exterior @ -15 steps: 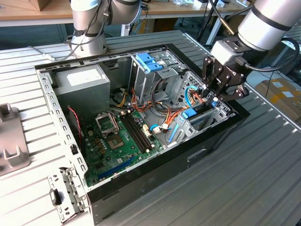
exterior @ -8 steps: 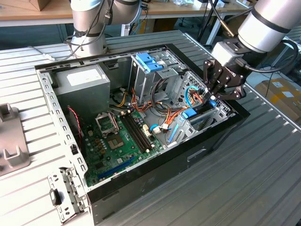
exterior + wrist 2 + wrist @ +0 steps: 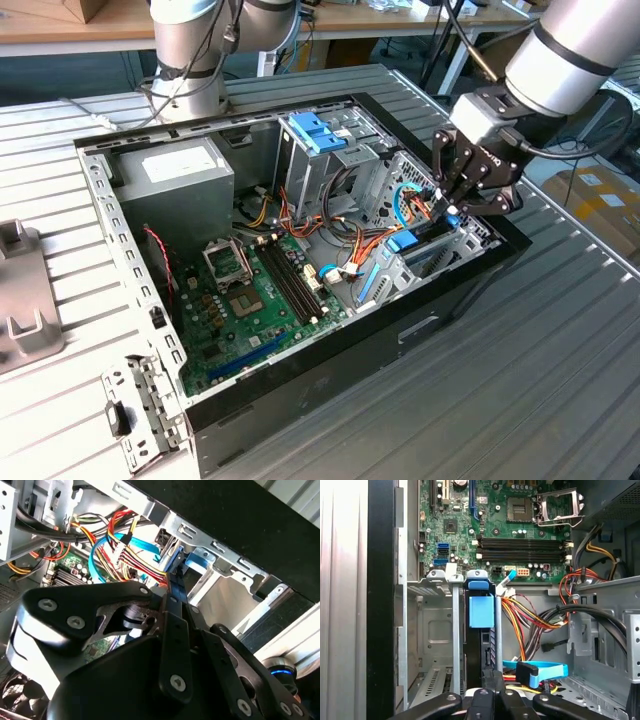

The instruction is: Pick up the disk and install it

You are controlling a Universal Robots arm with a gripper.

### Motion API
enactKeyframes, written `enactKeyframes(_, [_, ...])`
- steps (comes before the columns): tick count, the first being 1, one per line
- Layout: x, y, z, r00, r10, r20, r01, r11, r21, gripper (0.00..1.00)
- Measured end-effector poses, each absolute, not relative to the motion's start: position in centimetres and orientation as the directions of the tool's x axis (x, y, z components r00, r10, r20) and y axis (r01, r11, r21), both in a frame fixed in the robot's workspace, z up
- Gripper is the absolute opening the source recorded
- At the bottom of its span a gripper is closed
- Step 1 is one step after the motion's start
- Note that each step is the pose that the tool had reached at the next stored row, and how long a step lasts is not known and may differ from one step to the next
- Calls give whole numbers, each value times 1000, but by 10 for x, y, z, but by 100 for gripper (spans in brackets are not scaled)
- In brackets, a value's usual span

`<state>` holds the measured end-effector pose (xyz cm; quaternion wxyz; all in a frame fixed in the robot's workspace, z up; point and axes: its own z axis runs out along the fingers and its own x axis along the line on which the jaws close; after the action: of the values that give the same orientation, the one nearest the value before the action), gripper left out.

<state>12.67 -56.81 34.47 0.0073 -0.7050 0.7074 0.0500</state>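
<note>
The disk (image 3: 481, 611) stands on edge in the drive cage (image 3: 437, 630) of the open computer case (image 3: 300, 390); its bright blue carrier frames a dark, thin body. In the exterior view the disk (image 3: 404, 241) is a blue patch at the case's near corner, on the exterior view's right. My gripper (image 3: 447, 205) hangs straight above it, pointing down into the cage. In both wrist views the black fingers (image 3: 487, 682) are pressed together with no gap, and the gripper (image 3: 176, 587) tip sits at the disk's blue end (image 3: 192, 562). Whether they touch is unclear.
Red, yellow and orange wire bundles (image 3: 530, 615) and a blue flat cable (image 3: 540, 670) lie close beside the cage. The green motherboard (image 3: 260, 290) covers part of the case floor. A grey box with a white label (image 3: 175, 170) and a blue latch piece (image 3: 315, 130) sit farther back. Slatted metal table (image 3: 560, 380) surrounds the case.
</note>
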Motion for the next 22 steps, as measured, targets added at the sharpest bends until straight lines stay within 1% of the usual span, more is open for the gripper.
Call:
enactKeyframes(3, [130, -568, 353, -6, -997, -80, -998, 1, 61, 11])
enactKeyframes(14, [160, -568, 361, -7, -997, -80, -997, 1, 72, 11])
enactKeyframes(22, [163, -568, 363, -7, -997, -80, -997, 1, 74, 11])
